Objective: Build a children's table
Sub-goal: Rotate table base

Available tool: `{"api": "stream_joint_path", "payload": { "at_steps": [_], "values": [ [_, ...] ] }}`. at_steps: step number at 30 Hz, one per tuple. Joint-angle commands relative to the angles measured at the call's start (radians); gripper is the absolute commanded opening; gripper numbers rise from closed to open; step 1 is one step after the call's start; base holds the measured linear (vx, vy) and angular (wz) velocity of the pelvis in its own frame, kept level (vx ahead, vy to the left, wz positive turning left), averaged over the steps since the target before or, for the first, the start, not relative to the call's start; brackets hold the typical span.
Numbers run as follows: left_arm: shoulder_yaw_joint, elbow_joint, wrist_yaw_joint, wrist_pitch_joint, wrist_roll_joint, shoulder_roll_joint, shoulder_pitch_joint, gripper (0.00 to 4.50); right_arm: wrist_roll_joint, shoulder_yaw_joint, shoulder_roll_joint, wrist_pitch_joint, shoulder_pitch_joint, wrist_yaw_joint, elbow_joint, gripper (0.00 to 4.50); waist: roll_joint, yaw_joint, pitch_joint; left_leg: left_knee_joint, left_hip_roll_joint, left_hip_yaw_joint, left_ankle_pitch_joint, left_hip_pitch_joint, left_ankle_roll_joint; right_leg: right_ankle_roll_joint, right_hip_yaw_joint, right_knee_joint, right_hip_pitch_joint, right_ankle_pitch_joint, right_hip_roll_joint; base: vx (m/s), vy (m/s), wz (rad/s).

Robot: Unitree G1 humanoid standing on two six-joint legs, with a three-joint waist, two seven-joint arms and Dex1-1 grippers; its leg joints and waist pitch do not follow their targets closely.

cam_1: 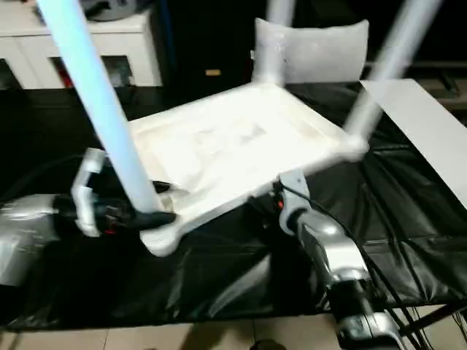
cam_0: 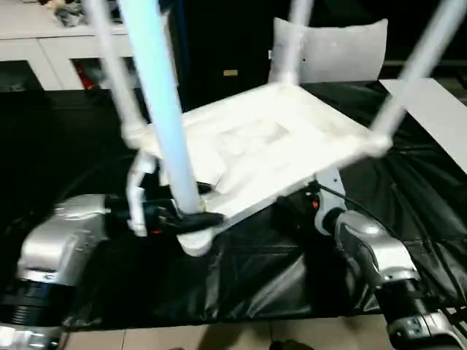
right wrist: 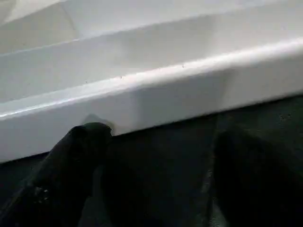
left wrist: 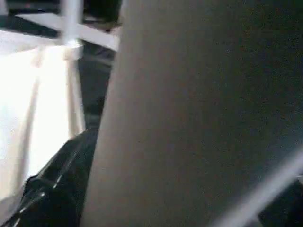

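Left gripper [cam_0: 191, 219]: lower left of centre in the left eye view, black fingers clamped on the base of the nearest leg, right at its corner socket.
Nearest leg [cam_0: 162, 102]: rising from that socket to the upper left of the frame, tinted bluish; in the left wrist view, a broad grey column [left wrist: 189, 113] close to the lens.
Right gripper [right wrist: 151, 179]: under the table's near right edge; two black fingers [right wrist: 71, 165] spread apart, just below the white rim [right wrist: 156, 99], one tip close against it.
Children's table [cam_0: 270, 146]: centre of frame, upside down and tilted, ribbed underside facing up, four legs fitted in the corner sockets and pointing upward.
Work surface [cam_0: 277, 277]: black sheet under the table.
Flat white board [cam_0: 438, 109]: right edge of frame, on the black sheet.
White cabinet [cam_0: 44, 44]: upper left, behind.
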Motion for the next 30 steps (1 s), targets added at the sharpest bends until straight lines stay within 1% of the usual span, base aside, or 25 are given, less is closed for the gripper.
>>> {"api": "stream_joint_path", "payload": {
  "at_steps": [1,3,4,5,6,7,8,11,12,13,15,17,20,21,22,23,25,26,28,29,30],
  "values": [
    [-0.049,-0.057,0.007,0.039,-0.038,-0.030,-0.017,4.48,-0.005,0.039,0.035,-0.037,-0.035,0.032,0.001,4.50,-0.017,0.009,-0.072,-0.063,-0.002,0.019,-0.073,-0.017,0.050,-0.208,0.046,-0.056,0.078,-0.224,-0.042,0.000,0.000,0.00],
    [-0.056,-0.062,0.009,0.055,-0.051,-0.041,-0.023,4.48,-0.006,0.043,0.039,-0.042,-0.039,0.037,0.005,4.50,-0.016,0.009,-0.070,-0.065,-0.001,0.018,-0.090,-0.015,0.046,-0.198,0.045,-0.059,0.077,-0.261,-0.041,0.000,0.000,0.00],
    [-0.076,-0.069,0.008,0.074,-0.064,-0.059,-0.033,4.48,-0.005,0.051,0.046,-0.048,-0.044,0.054,0.008,4.50,-0.016,0.007,-0.069,-0.066,-0.001,0.018,-0.103,-0.015,0.044,-0.190,0.043,-0.061,0.076,-0.284,-0.039,0.000,0.000,0.00],
    [-0.083,-0.071,0.009,0.080,-0.068,-0.064,-0.036,4.48,-0.004,0.055,0.049,-0.051,-0.046,0.060,0.010,4.50,-0.015,0.006,-0.068,-0.066,0.000,0.018,-0.121,-0.012,0.041,-0.185,0.043,-0.064,0.073,-0.308,-0.038,0.000,0.000,0.00],
    [-0.091,-0.076,0.011,0.089,-0.078,-0.080,-0.039,4.48,-0.009,0.061,0.055,-0.057,-0.047,0.069,0.013,4.50,-0.016,0.004,-0.067,-0.067,0.000,0.017,-0.130,-0.014,0.036,-0.179,0.042,-0.066,0.074,-0.323,-0.038,0.000,0.000,0.00],
    [-0.099,-0.083,0.015,0.102,-0.090,-0.101,-0.044,4.48,-0.017,0.067,0.066,-0.066,-0.051,0.078,0.021,4.50,-0.015,0.004,-0.067,-0.068,0.000,0.016,-0.135,-0.013,0.035,-0.175,0.042,-0.068,0.073,-0.330,-0.038,0.000,0.000,0.00],
    [-0.106,-0.084,0.018,0.100,-0.084,-0.110,-0.047,4.48,-0.018,0.068,0.072,-0.067,-0.052,0.080,0.025,4.50,-0.017,0.002,-0.066,-0.068,0.000,0.017,-0.143,-0.012,0.034,-0.172,0.041,-0.069,0.072,-0.337,-0.037,0.000,0.000,0.00],
    [-0.121,-0.081,0.026,0.100,-0.074,-0.132,-0.056,4.48,-0.029,0.074,0.080,-0.073,-0.056,0.088,0.035,4.50,-0.017,0.002,-0.065,-0.070,0.001,0.016,-0.163,-0.010,0.031,-0.164,0.040,-0.073,0.071,-0.359,-0.036,0.000,0.000,0.00],
    [-0.128,-0.076,0.031,0.094,-0.068,-0.146,-0.064,4.48,-0.032,0.074,0.084,-0.076,-0.056,0.086,0.039,4.50,-0.019,0.003,-0.066,-0.069,0.002,0.015,-0.164,-0.010,0.029,-0.161,0.041,-0.073,0.071,-0.360,-0.036,0.000,0.000,0.00],
    [-0.131,-0.072,0.037,0.094,-0.070,-0.158,-0.070,4.48,-0.033,0.074,0.087,-0.077,-0.057,0.085,0.041,4.50,-0.018,0.003,-0.066,-0.069,0.002,0.016,-0.164,-0.009,0.028,-0.162,0.041,-0.072,0.070,-0.358,-0.036,0.000,0.000,0.00],
    [-0.136,-0.054,0.056,0.089,-0.070,-0.190,-0.090,4.48,-0.036,0.074,0.095,-0.082,-0.060,0.088,0.048,4.50,-0.019,0.005,-0.067,-0.068,0.002,0.016,-0.159,-0.009,0.028,-0.165,0.041,-0.072,0.071,-0.346,-0.036,0.000,0.000,0.00],
    [-0.141,-0.025,0.080,0.065,-0.047,-0.224,-0.110,4.48,-0.042,0.072,0.102,-0.088,-0.066,0.089,0.058,4.50,-0.022,0.004,-0.067,-0.068,0.001,0.015,-0.151,-0.012,0.030,-0.171,0.041,-0.070,0.074,-0.329,-0.036,0.000,0.000,0.00],
    [-0.147,0.001,0.100,0.036,-0.021,-0.261,-0.130,4.48,-0.051,0.067,0.108,-0.097,-0.073,0.088,0.073,4.50,-0.026,0.006,-0.068,-0.065,-0.001,0.017,-0.137,-0.014,0.035,-0.170,0.042,-0.070,0.076,-0.320,-0.036,0.000,0.000,0.00],
    [-0.148,0.006,0.106,0.029,-0.016,-0.270,-0.134,4.48,-0.054,0.066,0.109,-0.099,-0.075,0.081,0.076,4.50,-0.024,0.008,-0.071,-0.064,0.001,0.016,-0.124,-0.013,0.038,-0.174,0.042,-0.068,0.076,-0.302,-0.037,0.000,0.000,0.00],
    [-0.150,0.014,0.118,0.016,-0.006,-0.281,-0.140,4.48,-0.061,0.061,0.110,-0.100,-0.077,0.067,0.082,4.50,-0.018,0.006,-0.070,-0.064,0.001,0.016,-0.122,-0.014,0.039,-0.180,0.042,-0.069,0.076,-0.285,-0.036,0.000,0.000,0.00],
    [-0.150,0.018,0.125,0.003,0.001,-0.288,-0.142,4.48,-0.061,0.056,0.108,-0.101,-0.077,0.063,0.085,4.50,-0.019,0.007,-0.072,-0.063,0.001,0.016,-0.119,-0.013,0.040,-0.183,0.041,-0.067,0.077,-0.277,-0.036,0.000,0.000,0.00],
    [-0.148,0.025,0.138,-0.013,0.010,-0.298,-0.146,4.48,-0.060,0.051,0.105,-0.103,-0.077,0.061,0.087,4.50,-0.020,0.008,-0.071,-0.064,0.001,0.016,-0.123,-0.012,0.044,-0.185,0.041,-0.068,0.076,-0.279,-0.036,0.000,0.000,0.00],
    [-0.145,0.031,0.153,-0.023,0.019,-0.304,-0.149,4.48,-0.060,0.047,0.102,-0.102,-0.075,0.060,0.086,4.50,-0.019,0.010,-0.072,-0.063,0.001,0.016,-0.122,-0.013,0.045,-0.185,0.041,-0.067,0.077,-0.278,-0.037,0.000,0.000,0.00],
    [-0.147,0.063,0.205,-0.083,0.081,-0.304,-0.157,4.48,-0.069,0.035,0.078,-0.105,-0.062,0.049,0.078,4.50,-0.023,0.010,-0.071,-0.063,0.001,0.016,-0.128,-0.013,0.047,-0.181,0.040,-0.070,0.077,-0.286,-0.035,0.000,0.000,0.00],
    [-0.149,0.077,0.224,-0.105,0.106,-0.302,-0.161,4.48,-0.075,0.029,0.070,-0.108,-0.057,0.049,0.076,4.50,-0.024,0.010,-0.071,-0.063,0.000,0.017,-0.132,-0.011,0.048,-0.169,0.040,-0.072,0.076,-0.297,-0.033,0.000,0.000,0.00],
    [-0.149,0.089,0.248,-0.142,0.142,-0.293,-0.161,4.48,-0.080,0.009,0.047,-0.136,-0.039,0.046,0.062,4.50,-0.025,0.011,-0.071,-0.062,-0.001,0.017,-0.131,-0.012,0.048,-0.162,0.040,-0.072,0.078,-0.308,-0.035,0.000,0.000,0.00]
  ]
}}
